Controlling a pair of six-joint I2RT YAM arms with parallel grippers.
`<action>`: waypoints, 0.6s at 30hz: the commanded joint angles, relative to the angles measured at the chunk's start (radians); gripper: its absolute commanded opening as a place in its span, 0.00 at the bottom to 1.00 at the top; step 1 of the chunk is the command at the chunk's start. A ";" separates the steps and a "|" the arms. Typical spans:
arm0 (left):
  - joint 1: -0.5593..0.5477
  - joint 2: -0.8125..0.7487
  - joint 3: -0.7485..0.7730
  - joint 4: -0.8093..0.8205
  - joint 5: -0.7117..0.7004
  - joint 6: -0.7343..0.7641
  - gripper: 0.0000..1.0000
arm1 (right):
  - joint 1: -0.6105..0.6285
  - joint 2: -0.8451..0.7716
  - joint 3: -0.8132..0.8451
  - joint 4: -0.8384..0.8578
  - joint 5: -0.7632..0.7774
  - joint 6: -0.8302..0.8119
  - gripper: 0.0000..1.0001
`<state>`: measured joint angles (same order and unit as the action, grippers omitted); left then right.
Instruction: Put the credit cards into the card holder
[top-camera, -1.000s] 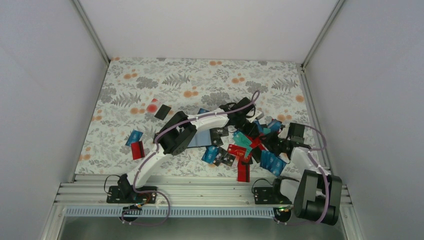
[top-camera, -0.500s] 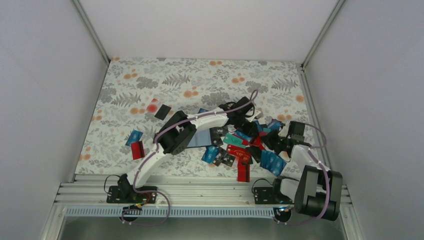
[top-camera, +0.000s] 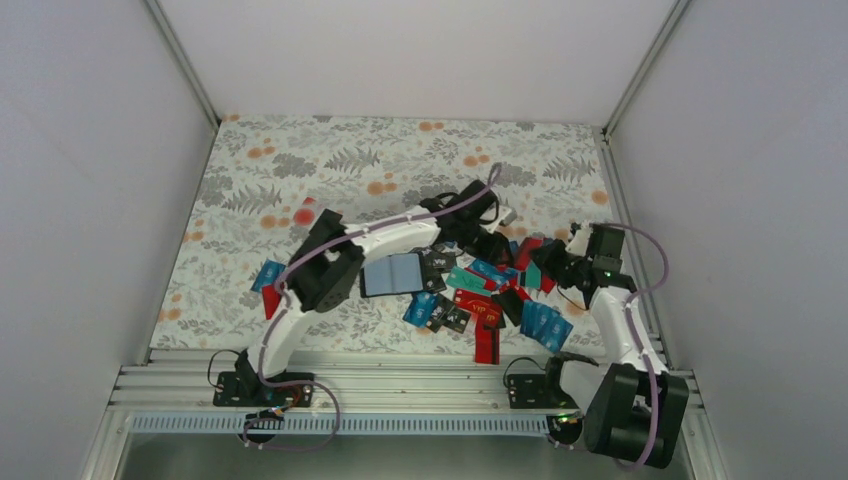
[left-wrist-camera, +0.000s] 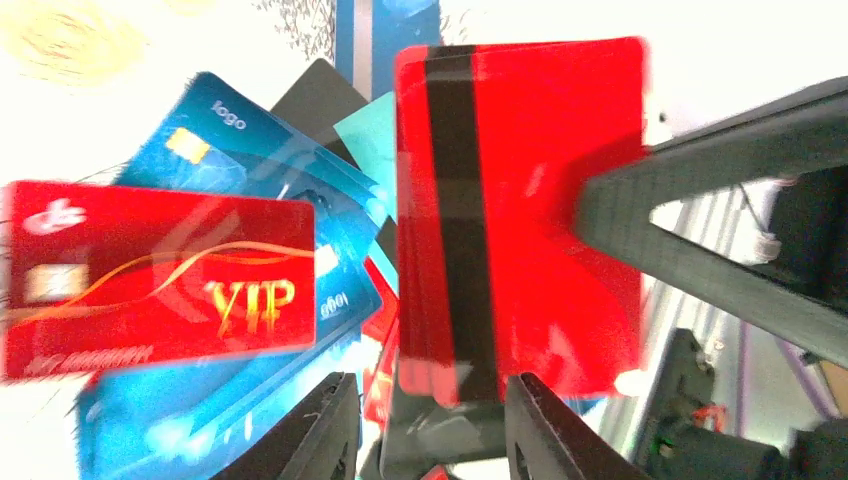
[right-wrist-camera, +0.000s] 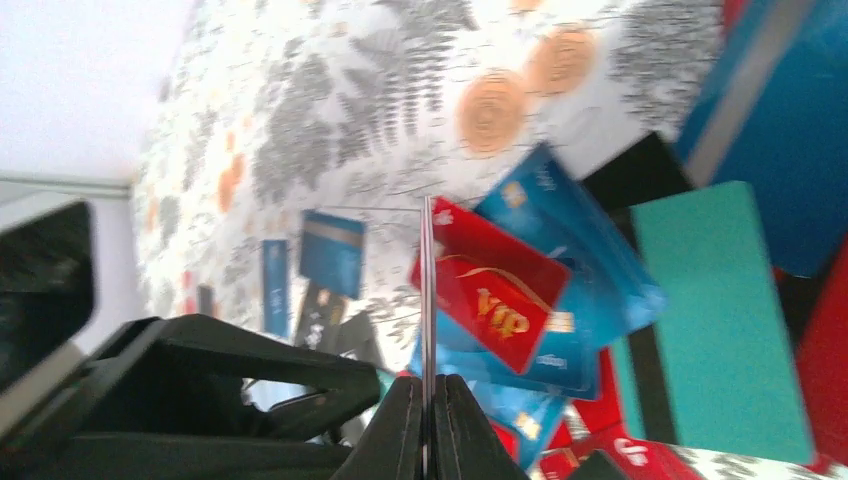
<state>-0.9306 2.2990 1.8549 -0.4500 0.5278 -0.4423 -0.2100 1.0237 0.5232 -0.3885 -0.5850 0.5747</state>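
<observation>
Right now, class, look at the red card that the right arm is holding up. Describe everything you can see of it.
The red card looks like thin, glossy plastic with rounded corners. The side shown is plain red with a black stripe along one long edge. It is held above the pile of other cards, pinched near one edge by the right arm's shut fingers. From that wrist it shows edge-on, a thin line rising from between the fingers.

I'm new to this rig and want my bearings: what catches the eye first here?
A red card with a black stripe, pinched by the right gripper with its jaws shut, fills the left wrist view. Behind it, a jumble of credit cards in blue, red, teal and black lies right of centre on the floral tablecloth.
</observation>
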 joint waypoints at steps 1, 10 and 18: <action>0.055 -0.215 -0.136 0.048 -0.045 -0.014 0.42 | 0.007 -0.033 0.030 0.049 -0.226 -0.030 0.04; 0.200 -0.572 -0.577 0.253 0.091 0.029 0.53 | 0.098 -0.016 0.086 0.200 -0.530 -0.072 0.04; 0.225 -0.739 -0.684 0.379 0.296 0.032 0.51 | 0.237 -0.056 0.150 0.323 -0.591 -0.020 0.04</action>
<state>-0.7101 1.6356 1.1866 -0.1886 0.6804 -0.4305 -0.0227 1.0039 0.6235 -0.1623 -1.0954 0.5335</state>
